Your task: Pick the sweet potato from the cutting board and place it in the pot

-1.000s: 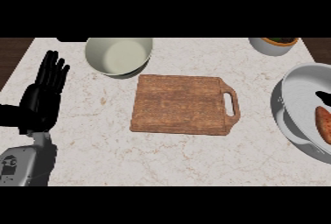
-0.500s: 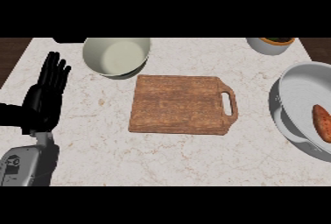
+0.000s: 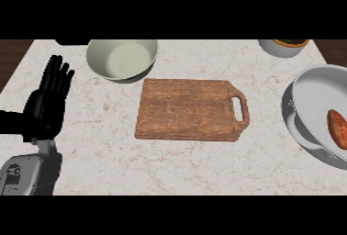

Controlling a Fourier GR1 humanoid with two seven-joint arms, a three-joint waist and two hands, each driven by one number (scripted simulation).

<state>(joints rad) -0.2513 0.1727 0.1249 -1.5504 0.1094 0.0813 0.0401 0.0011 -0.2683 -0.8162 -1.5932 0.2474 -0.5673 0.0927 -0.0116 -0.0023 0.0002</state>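
The orange sweet potato (image 3: 338, 128) lies inside the white pot (image 3: 306, 104) at the right edge, partly cut off by the frame. The wooden cutting board (image 3: 186, 109) sits bare in the middle of the counter, its handle slot toward the pot. My left hand (image 3: 47, 108) rests open at the left edge, fingers straight and pointing up, well apart from the board. My right hand does not show in this view.
A pale green bowl (image 3: 122, 58) stands behind the board at upper left. A small white pot with greenery (image 3: 285, 46) sits at the back right corner. Dark wood floor borders the marble counter on both sides.
The view has shifted slightly, so the pot and sweet potato sit a touch further left. The left hand stays as it was.
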